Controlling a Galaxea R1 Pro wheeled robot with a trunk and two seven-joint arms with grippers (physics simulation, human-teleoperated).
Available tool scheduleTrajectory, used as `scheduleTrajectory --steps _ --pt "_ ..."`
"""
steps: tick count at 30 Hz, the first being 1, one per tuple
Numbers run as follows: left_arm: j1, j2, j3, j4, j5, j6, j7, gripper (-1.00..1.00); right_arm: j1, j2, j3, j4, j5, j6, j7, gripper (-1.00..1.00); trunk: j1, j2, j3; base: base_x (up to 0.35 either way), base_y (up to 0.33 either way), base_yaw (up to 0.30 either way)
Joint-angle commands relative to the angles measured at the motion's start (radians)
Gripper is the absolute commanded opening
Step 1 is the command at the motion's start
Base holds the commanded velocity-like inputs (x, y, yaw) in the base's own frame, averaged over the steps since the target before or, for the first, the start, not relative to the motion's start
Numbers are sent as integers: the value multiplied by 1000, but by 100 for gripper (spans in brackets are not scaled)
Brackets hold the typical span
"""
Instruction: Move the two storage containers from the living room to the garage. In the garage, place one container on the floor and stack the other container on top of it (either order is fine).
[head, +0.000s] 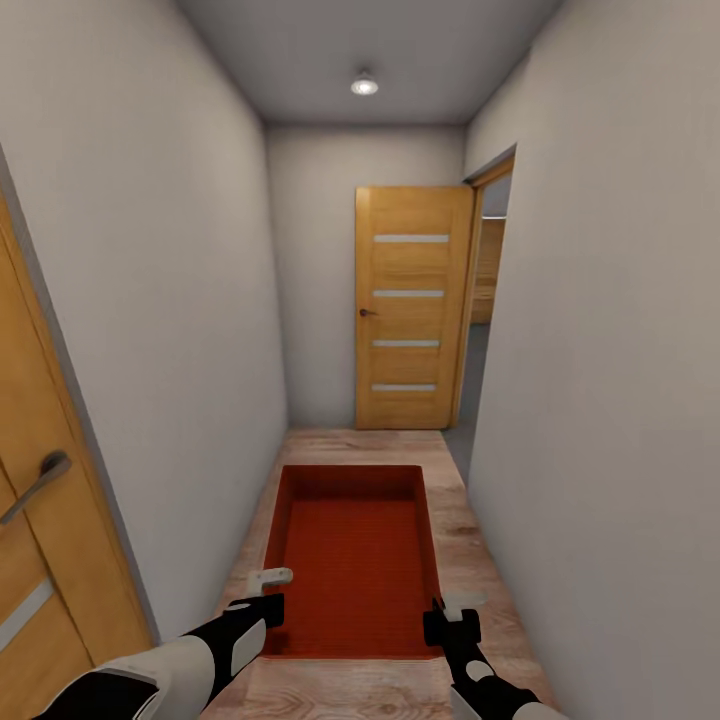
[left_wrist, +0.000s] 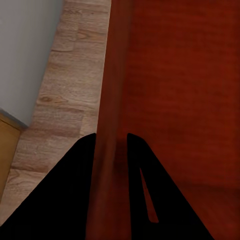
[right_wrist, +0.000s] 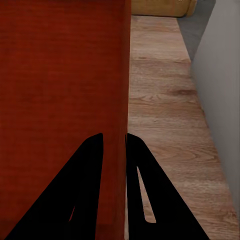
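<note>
The storage container (head: 355, 560), an orange-red lidless bin, sits in the lower middle of the frame, carried between both arms over the wood-plank floor (head: 455, 520) of a narrow hallway. The left gripper (head: 262, 593) is clamped on its left wall, 1 finger each side of the rim. The right gripper (head: 452, 612) pinches the right wall the same way. Pale grey walls (head: 170, 300) close in on both sides. A wooden door (head: 412, 310) stands ajar at the far end, right of centre.
</note>
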Motion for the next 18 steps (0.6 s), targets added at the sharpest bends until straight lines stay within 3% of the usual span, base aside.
scheduleTrajectory --steps 1,18 --pt "-2 7 51 -3 2 0 6 -100 0 -10 1 2 0 -1 -11 -100 1 -1 -2 323 0 0" --pt "-2 7 51 -3 2 0 6 -100 0 -11 0 2 0 1 -11 -100 1 -1 -2 323 0 0"
